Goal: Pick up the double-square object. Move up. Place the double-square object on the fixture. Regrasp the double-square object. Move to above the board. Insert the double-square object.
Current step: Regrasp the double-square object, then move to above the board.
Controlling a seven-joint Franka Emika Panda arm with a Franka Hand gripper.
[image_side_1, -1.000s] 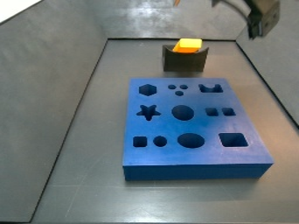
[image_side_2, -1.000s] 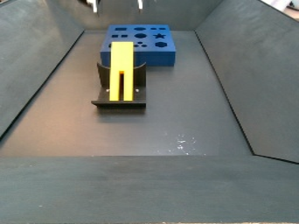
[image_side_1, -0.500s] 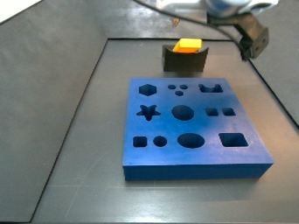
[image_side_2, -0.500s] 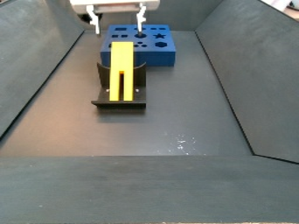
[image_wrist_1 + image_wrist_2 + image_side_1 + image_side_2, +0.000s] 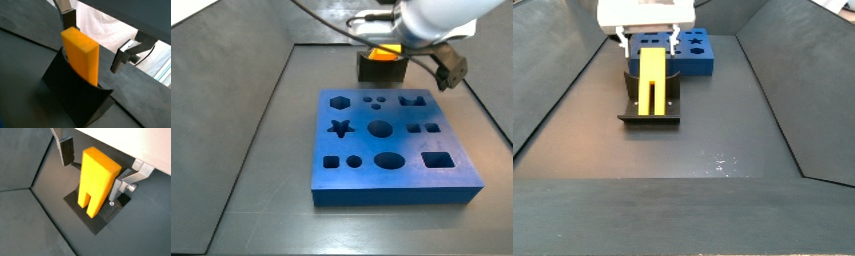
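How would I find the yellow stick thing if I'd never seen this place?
Find the big blue board full of shaped holes. Beside it stands a small dark fixture, with the open claw above. The double-square object rests there: the only bright yellow bar, grooved lengthwise.

You've got the bar (image 5: 653,81) standing upright in the fixture (image 5: 649,112), its slotted end down. Your tool (image 5: 647,41) sits just above the bar's upper end, one finger (image 5: 67,150) on each side of it, both apart from the bar. The board (image 5: 392,146) lies flat on the floor (image 5: 714,140), just beyond the fixture in a side view.
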